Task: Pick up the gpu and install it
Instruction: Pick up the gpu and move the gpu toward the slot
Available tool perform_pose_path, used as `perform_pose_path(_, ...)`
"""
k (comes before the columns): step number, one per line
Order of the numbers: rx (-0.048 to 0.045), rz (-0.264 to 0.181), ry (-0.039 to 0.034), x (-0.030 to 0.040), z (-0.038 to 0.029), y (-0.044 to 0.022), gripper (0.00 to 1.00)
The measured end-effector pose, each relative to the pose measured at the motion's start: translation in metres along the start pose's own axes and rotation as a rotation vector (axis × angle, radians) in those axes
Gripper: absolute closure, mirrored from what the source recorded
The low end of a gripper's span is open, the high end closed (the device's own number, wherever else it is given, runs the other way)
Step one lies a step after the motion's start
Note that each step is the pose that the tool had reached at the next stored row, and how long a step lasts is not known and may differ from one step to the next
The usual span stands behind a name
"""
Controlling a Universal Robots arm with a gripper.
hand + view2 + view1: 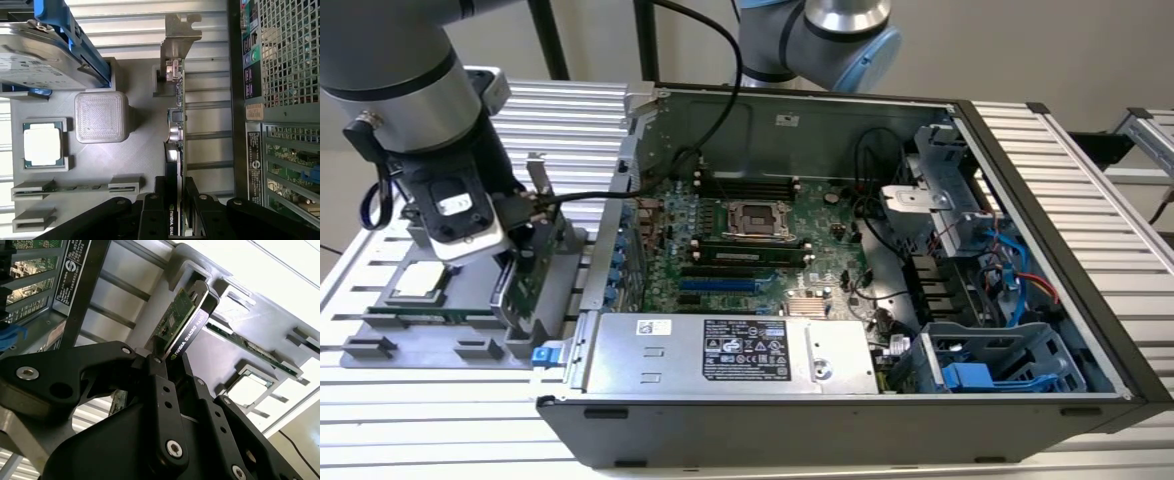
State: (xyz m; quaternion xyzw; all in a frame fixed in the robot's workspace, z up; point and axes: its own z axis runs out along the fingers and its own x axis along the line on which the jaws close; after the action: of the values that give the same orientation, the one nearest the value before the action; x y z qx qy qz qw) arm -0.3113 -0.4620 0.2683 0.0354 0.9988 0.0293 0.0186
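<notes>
Pincer (175, 202) snug on both faces of the upright gpu (175, 130)

Arm (400, 70) is showing as a fat silver-grey tube w/ a black wrist section (460, 165) below it. A joint (847, 35) up top is wearing a pale blue cap. Black cable (376, 190) is looping beside the wrist section, another prob. running off it. Claw (167, 359) is looking matte black in both wrist views, w/ flat jointed links and silver screws (27, 373) sitting in round recesses.
</notes>
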Motion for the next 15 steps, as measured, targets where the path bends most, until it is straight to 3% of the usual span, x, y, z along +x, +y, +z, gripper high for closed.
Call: perform_pose_path(15, 0.0001, 0.000, 0.0001, -0.0001, -0.0031, 0.0002, 1.00)
